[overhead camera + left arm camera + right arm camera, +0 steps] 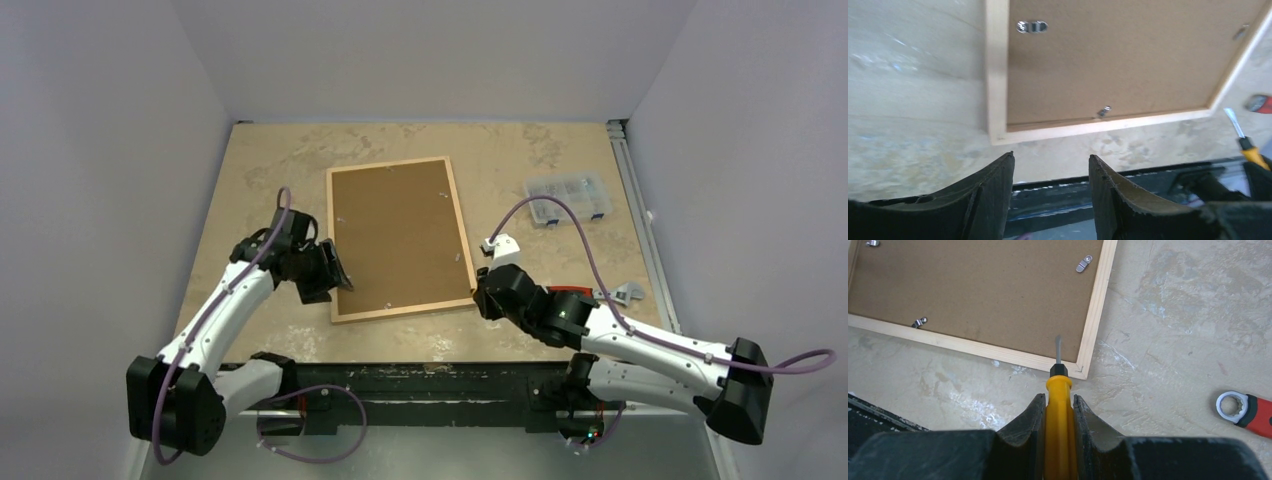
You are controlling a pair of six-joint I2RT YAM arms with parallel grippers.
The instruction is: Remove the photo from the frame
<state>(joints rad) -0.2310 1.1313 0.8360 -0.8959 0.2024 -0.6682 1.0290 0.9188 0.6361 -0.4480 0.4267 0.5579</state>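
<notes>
Spread apart on the left gripper (1051, 157), clasping nothing, just beside the frame (400, 311) at its near left corner. Pinched on a yellow screwdriver (1058, 390) in the right gripper (1056, 399), blade tip over the frame's near right corner. Lying back up, brown backing board (398, 235) inside the rails; photo out of sight.

The cameras are showing one table (500, 150), one wooden frame (1096, 305), one brown board (395, 235), three metal clips (1084, 263) (919, 321) (871, 243) countable on that board in the right wrist view, one yellow screwdriver (1059, 390), one wrench (1245, 414), one clear box (568, 195), and two arms (215, 320) (650, 345).
</notes>
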